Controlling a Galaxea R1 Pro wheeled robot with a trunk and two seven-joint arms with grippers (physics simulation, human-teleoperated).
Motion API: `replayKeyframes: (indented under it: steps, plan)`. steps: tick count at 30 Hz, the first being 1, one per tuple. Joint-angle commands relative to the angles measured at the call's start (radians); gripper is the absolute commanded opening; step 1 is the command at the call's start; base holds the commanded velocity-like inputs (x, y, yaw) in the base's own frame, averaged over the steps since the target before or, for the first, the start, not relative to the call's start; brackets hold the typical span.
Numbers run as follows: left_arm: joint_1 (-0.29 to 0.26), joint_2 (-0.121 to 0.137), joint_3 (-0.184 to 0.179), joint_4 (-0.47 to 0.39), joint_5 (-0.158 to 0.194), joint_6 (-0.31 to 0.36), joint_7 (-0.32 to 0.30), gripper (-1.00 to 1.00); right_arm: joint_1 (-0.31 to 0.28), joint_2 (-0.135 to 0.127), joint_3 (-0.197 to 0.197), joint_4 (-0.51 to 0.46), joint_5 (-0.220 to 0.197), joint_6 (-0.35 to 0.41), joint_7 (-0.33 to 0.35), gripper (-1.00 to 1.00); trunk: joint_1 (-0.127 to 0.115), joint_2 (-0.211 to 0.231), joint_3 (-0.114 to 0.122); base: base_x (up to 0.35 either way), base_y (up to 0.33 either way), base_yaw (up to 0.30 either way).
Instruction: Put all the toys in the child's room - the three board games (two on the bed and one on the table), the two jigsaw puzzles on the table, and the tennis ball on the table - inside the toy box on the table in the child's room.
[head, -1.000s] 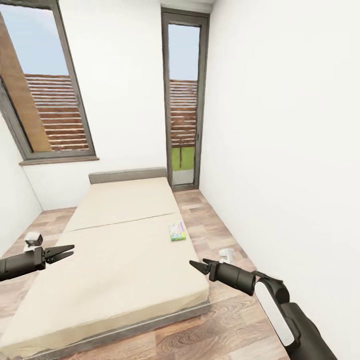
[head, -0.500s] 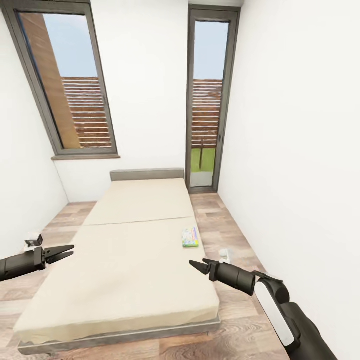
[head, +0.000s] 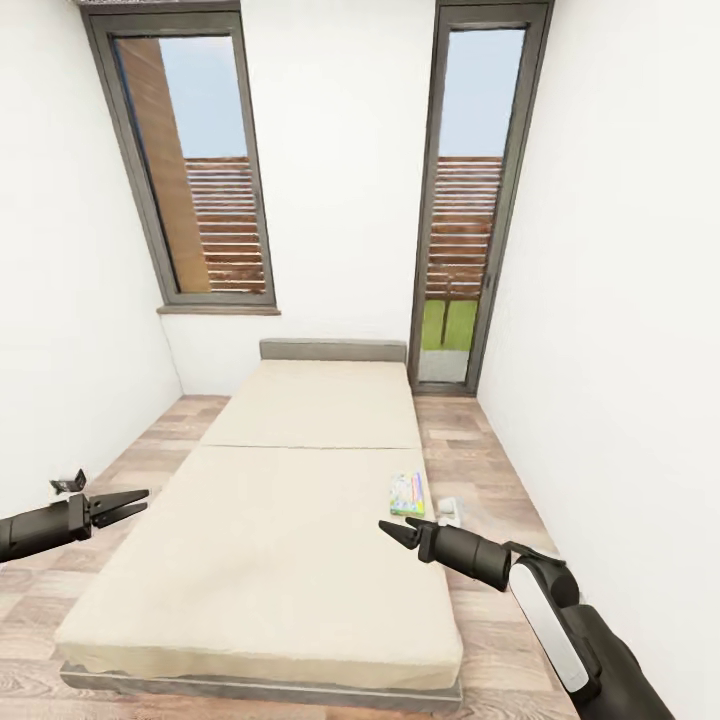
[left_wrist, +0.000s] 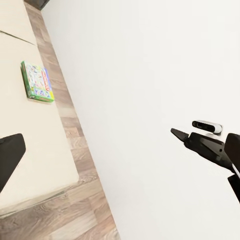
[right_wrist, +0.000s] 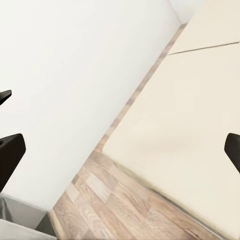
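Looking down the child's room (head: 340, 200), I see the bed (head: 270, 540) in the middle, running from near me to the far wall with two tall windows (head: 200, 170). One board game (head: 407, 494) lies flat on the bed, close to its right edge. My left pincer (head: 135, 503) hangs over the left side with its fingers apart, holding nothing. My right pincer (head: 392, 531) hangs just near the game; it is spread.

Both arms reach forward and inward, level with each other and well apart. The left gripper (head: 135, 503) has its two dark fingers parted and holds nothing. The right gripper (head: 392, 531), on a bent black-and-white forearm, shows pointed fingertips wide apart, also empty.
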Motion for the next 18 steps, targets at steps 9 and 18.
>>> replayKeyframes:
  steps: [9,18]
  plan:
    - [-0.001,-0.001,-0.001,0.0,-0.001,0.011,-0.004,1.0,-0.001,-0.001,0.0,0.0,-0.007,0.006,-0.002,1.0,0.001,-0.002,-0.002,0.234,-0.196,0.292]
    - [-0.001,-0.001,-0.001,0.0,-0.002,0.009,-0.004,1.0,-0.001,-0.001,-0.004,0.0,-0.008,0.001,0.0,1.0,0.001,-0.002,-0.003,0.234,-0.208,0.271]
